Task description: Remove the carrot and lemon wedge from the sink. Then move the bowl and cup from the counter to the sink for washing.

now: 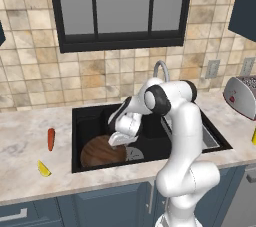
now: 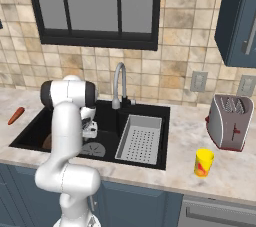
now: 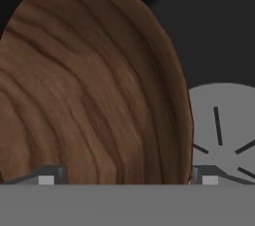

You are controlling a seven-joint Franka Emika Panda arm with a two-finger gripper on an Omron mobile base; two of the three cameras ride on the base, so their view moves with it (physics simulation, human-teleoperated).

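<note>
While the gripper [image 1: 117, 140] stands wide open, holding nothing, just over the bowl [image 1: 101, 152] in the sink [image 1: 90, 116], the next move is probably rising toward the cup [image 2: 203, 162]

The arm [image 1: 186, 136] is glossy white, built of thick rounded tubular links with bulging elbows. Black ring-shaped bands and round dark caps mark its joints. The gripper [image 1: 119, 140] is a boxy pale grey block, and its fingers [image 3: 47, 176] end in small dark tips with pale square pads.
</note>
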